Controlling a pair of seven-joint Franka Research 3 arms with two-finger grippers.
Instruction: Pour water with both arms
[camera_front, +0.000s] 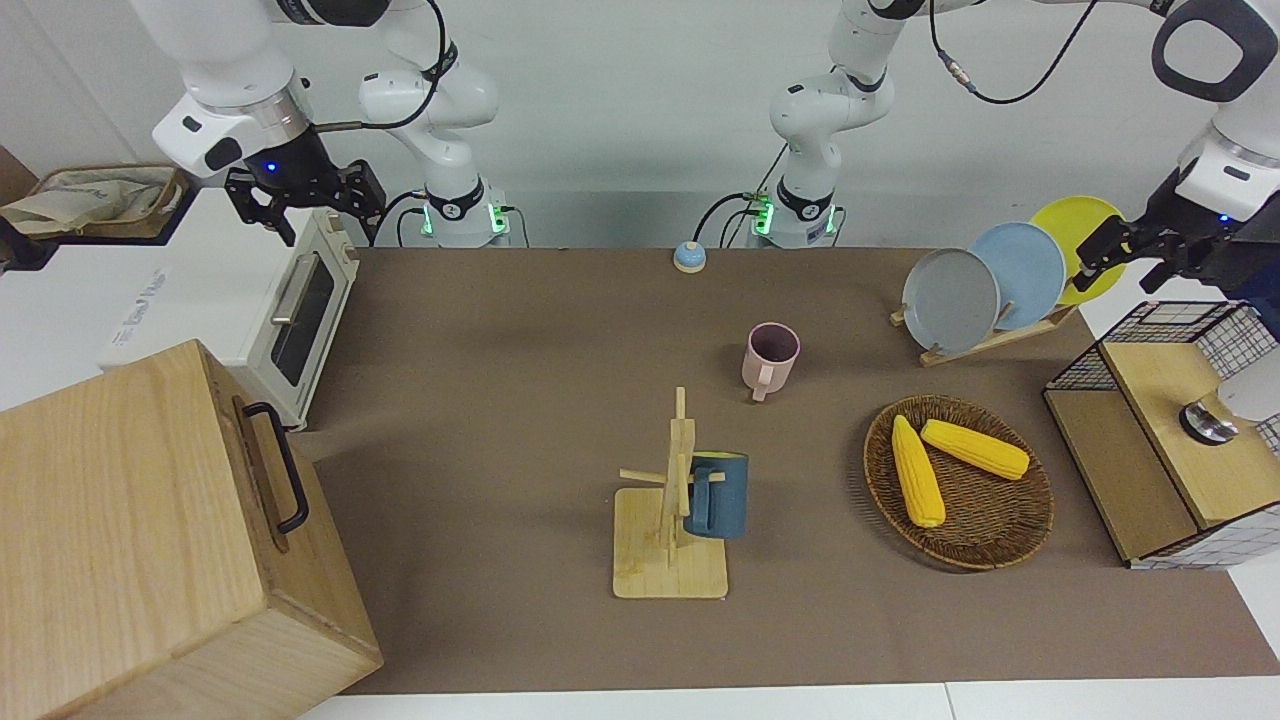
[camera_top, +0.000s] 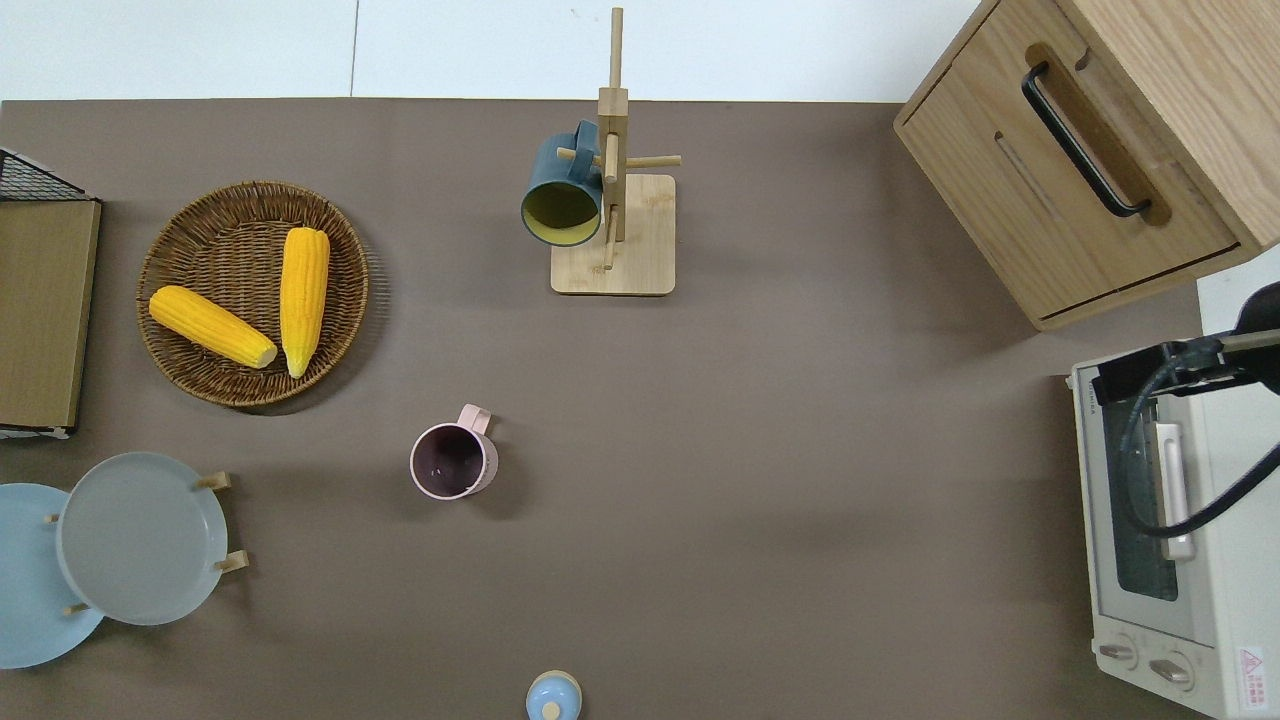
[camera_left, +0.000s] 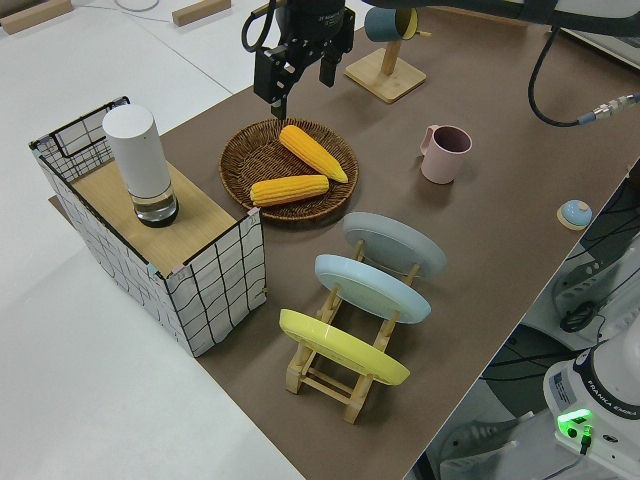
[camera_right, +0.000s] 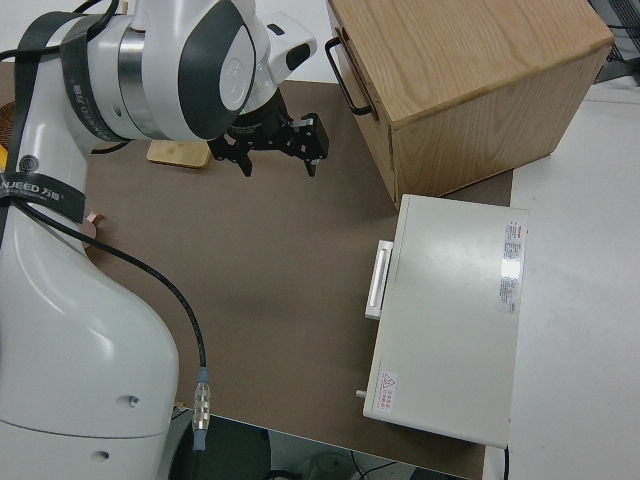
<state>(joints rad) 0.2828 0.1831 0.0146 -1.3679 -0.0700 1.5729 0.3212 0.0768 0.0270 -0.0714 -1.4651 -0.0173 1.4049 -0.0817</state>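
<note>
I have both glossy white arms raised off the brown table mat (camera_front: 500, 400), neither one touching anything. The right gripper (camera_front: 300, 195) hangs from a bent wrist over the white toaster oven (camera_front: 300, 310) at its own end of the table — its black fingers are spread open and hold nothing. The left gripper (camera_front: 1125, 250) points down at the opposite end, up in the air above the wicker basket of corn; the left side view shows its fingers (camera_left: 275, 90) apart and empty too.

Taking the pale pink mug (camera_top: 453, 462) as my landmark: it stands upright on the mat, mouth up, well apart from both grippers. Farther from the robots than that mug stands the wooden mug tree (camera_top: 612, 200), with a dark blue mug (camera_top: 562, 185) hung on a peg. Toward the left arm's end from the pink mug lies the round wicker basket (camera_top: 200, 370) holding two yellow corn cobs (camera_top: 303, 297).
</note>
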